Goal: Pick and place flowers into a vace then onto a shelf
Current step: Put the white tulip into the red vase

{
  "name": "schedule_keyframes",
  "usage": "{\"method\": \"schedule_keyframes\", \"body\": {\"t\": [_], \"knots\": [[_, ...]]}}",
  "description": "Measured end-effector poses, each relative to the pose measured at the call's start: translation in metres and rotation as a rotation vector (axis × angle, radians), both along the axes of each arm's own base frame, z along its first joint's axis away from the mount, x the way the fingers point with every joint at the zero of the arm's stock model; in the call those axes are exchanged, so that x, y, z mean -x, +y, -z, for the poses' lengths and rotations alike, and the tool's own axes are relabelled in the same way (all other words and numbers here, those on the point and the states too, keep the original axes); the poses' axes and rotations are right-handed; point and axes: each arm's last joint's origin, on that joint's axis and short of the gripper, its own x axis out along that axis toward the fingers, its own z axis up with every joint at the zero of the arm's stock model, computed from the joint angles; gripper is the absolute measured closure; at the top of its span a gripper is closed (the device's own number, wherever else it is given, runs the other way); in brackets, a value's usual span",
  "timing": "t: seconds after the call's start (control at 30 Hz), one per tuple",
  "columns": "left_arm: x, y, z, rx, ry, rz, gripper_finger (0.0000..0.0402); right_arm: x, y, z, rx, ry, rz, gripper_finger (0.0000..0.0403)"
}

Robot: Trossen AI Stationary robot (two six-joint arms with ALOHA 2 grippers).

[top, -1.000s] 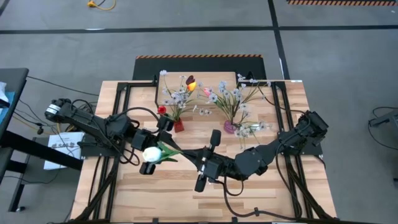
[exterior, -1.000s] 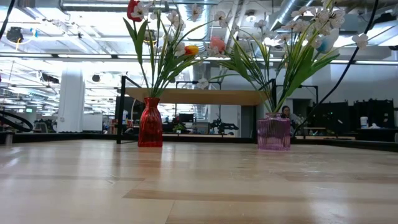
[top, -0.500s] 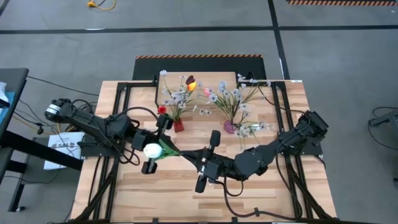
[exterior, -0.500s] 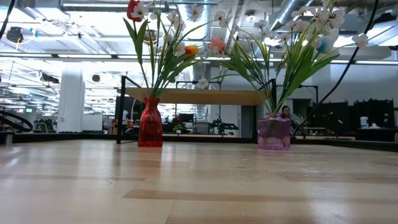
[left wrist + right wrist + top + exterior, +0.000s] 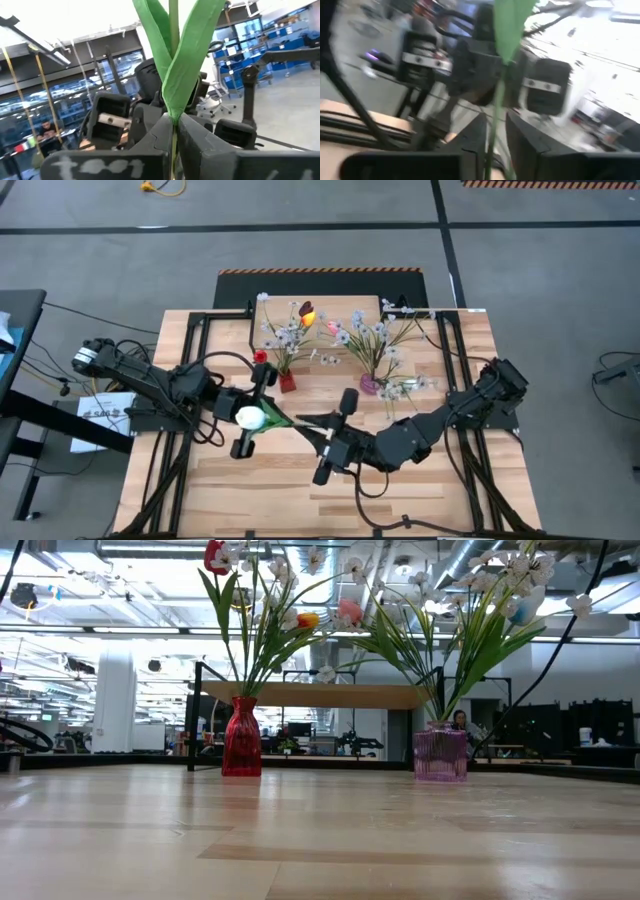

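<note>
Left pincer clamps the white tulip's stem, which runs between the right pincer's slightly parted fingers (above the table)

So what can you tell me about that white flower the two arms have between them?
The white flower is an artificial tulip: a round white head, a thin green stem and long green leaves that look like plastic or fabric. It is held off the table, tilted with its head up, between the arms. The left end effector is shut on the stem just below the leaves. The stem also runs between the fingers of the right end effector, which are parting.
</note>
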Motion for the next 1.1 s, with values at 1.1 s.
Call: {"method": "schedule_keyframes", "body": {"t": [1.1], "knots": [[0.036, 0.042, -0.037, 0.073, 0.263, -0.695, 0.0401, 0.132, -0.045, -0.089, -0.122, 0.001, 0.404, 0.0239]]}}
